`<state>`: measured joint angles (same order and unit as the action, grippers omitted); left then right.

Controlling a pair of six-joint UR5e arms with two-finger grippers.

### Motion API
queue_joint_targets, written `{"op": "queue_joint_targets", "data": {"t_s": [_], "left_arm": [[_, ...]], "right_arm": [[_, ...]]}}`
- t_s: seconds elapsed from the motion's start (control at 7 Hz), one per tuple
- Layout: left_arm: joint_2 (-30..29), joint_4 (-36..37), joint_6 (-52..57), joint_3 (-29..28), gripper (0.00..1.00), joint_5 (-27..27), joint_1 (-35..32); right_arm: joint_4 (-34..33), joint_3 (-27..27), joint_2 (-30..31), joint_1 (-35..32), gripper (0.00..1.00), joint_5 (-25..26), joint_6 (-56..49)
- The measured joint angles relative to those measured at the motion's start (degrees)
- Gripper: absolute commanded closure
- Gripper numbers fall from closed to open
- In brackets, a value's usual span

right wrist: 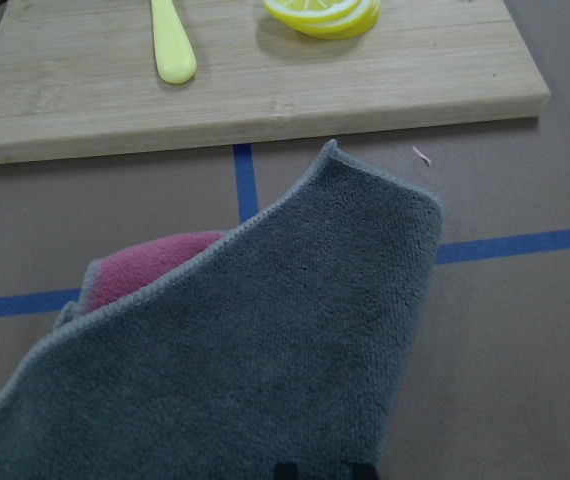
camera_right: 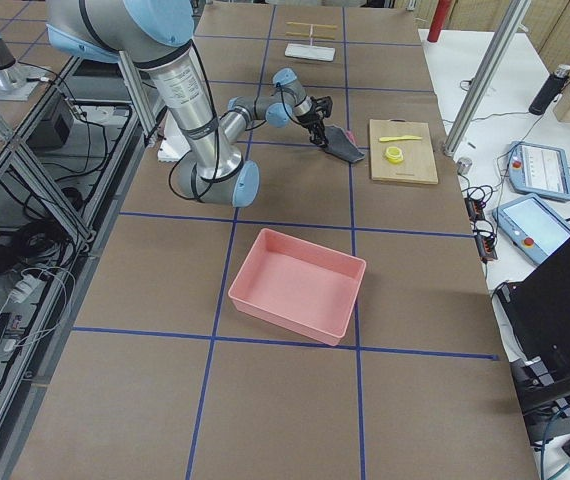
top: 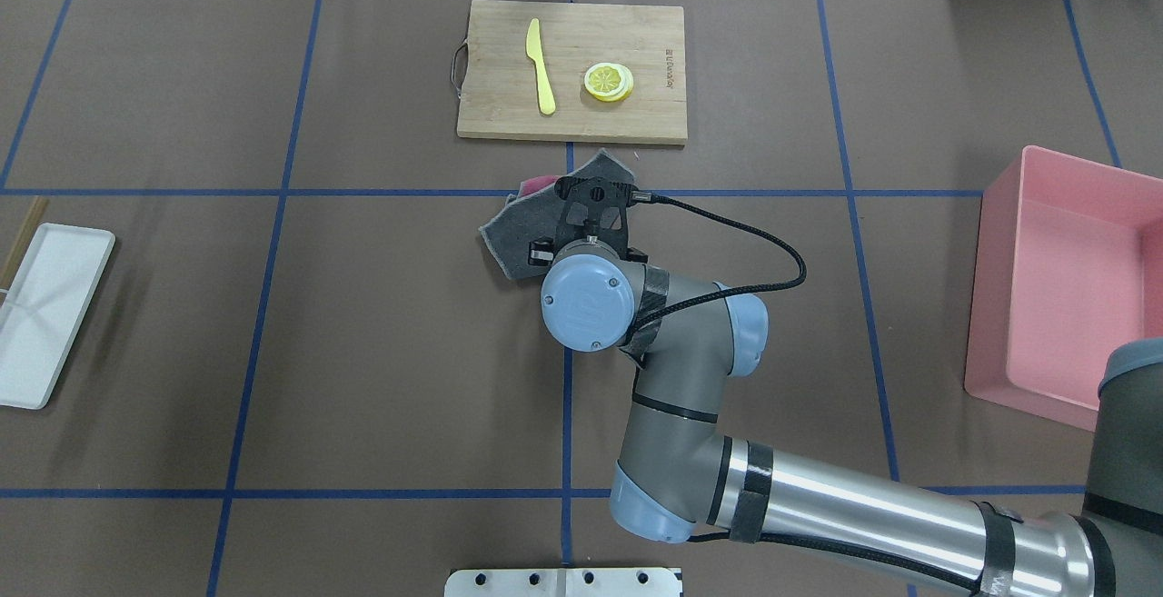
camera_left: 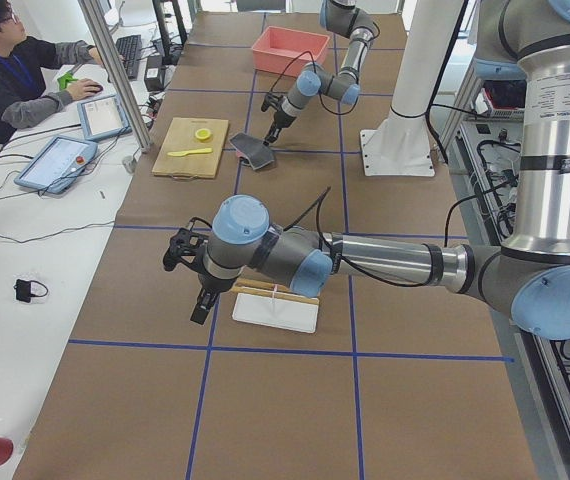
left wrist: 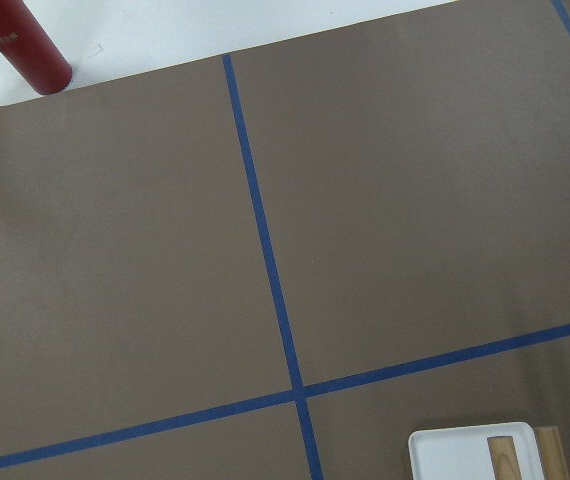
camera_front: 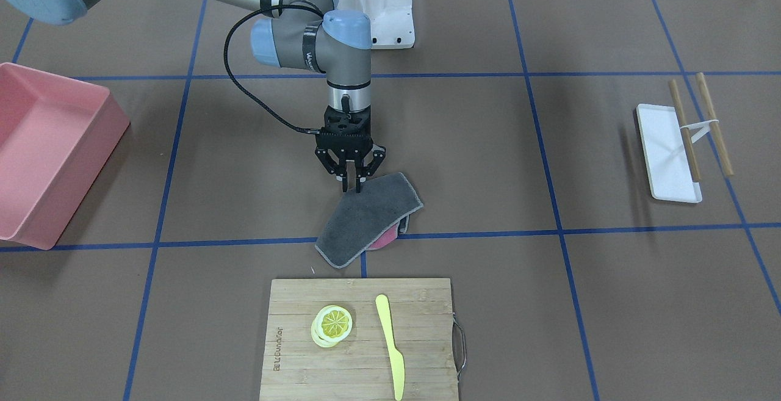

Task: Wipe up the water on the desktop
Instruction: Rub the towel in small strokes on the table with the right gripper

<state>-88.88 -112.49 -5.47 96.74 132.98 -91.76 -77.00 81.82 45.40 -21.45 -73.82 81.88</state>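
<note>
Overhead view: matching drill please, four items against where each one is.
Items:
1. cloth
2. knife
3. bin
4. tray

Places:
A. on the cutting board
B. robot's left side, a stick lying across it
C. at the fingertips of the right end effector
D. robot's right side, pink

Pairs: 1-C, 2-A, 3-D, 4-B
</note>
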Motion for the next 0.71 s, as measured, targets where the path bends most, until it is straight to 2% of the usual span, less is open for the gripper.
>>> {"op": "queue_joint_targets", "data": {"t_s": [0.14,0.29,0.57,0.71], "left_arm": [[-0.03,0.02,-0.07,-0.07,0.02,0.0,0.0],[-0.07,0.06,-0.12,-0.11,0.02,0.0,0.03],[-0.16,0.08,-0.18,-0.18,0.02,-0.02,0.08],[-0.2,0.08,-0.22,-0.17,0.02,-0.06,0.09]], "right_arm": [[-0.05,0.0,-0.43,-0.62,0.6,-0.03,-0.21],[-0.09,0.0,-0.53,-1.35,0.47,-0.07,-0.63],[-0.83,-0.07,-0.46,-1.89,0.31,-0.09,-1.06],[-1.14,-0.1,-0.42,-1.63,0.32,-0.1,-0.96]]}}
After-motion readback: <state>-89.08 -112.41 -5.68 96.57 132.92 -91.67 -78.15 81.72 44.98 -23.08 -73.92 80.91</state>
